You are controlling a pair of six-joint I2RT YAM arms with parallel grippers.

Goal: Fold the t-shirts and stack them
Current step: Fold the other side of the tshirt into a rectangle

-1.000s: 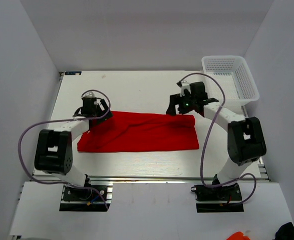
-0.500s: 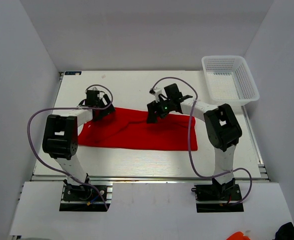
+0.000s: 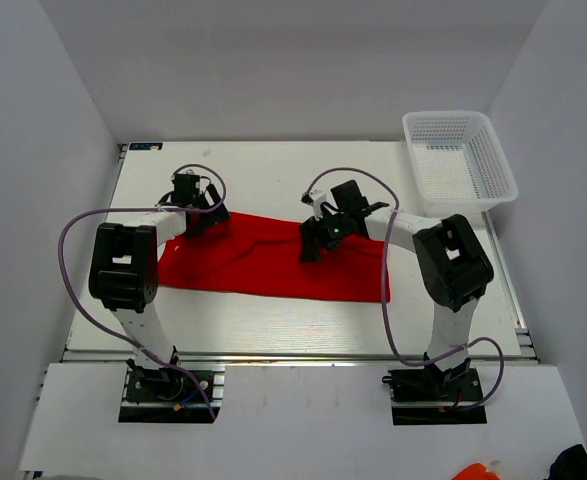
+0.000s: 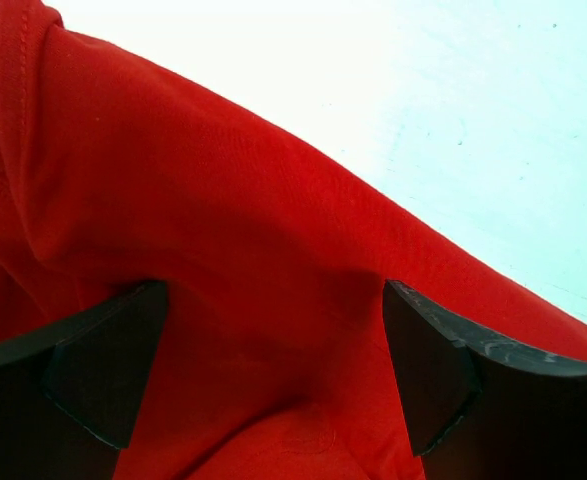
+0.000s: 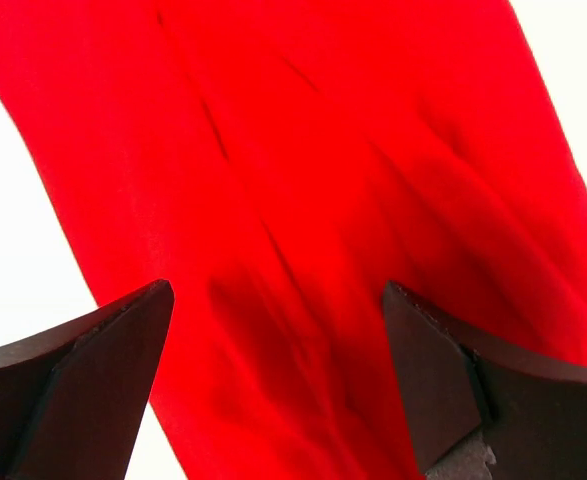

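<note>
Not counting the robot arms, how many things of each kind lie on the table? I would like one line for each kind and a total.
Red t-shirt: 1
White mesh basket: 1
Total: 2

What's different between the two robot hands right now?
The left hand is at the red t-shirt's far left corner; the right hand is near the middle of its far edge. Cloth under the left hand looks bunched; under the right hand it lies flatter. Both hands are open, right over the cloth.
</note>
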